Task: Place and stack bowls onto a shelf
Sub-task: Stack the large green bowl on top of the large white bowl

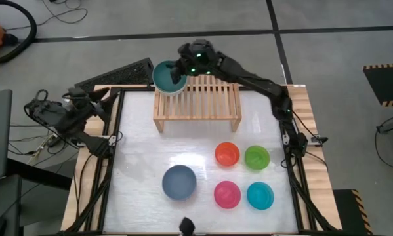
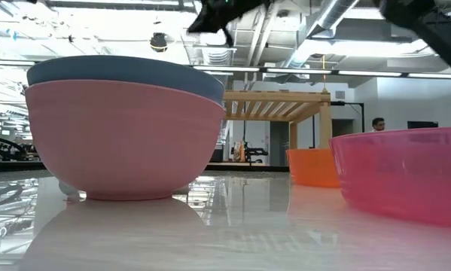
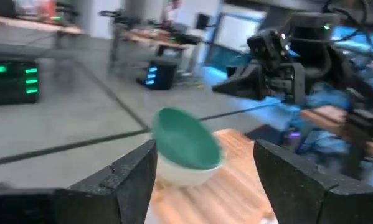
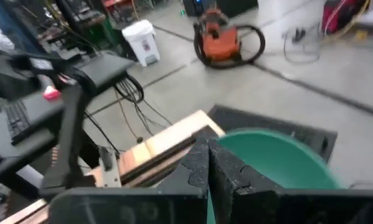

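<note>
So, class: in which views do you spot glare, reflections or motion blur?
High view: white glare patch on the glossy white table. Low view: the round pink plastic bowl mirrored in the tabletop. Left wrist view: motion blur on the round teal plastic bowl.

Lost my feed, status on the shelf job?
Right gripper shut and empty above teal bowl, at shelf far-left corner. Left gripper open, moving above table's far-left corner. Nothing blocking.
</note>
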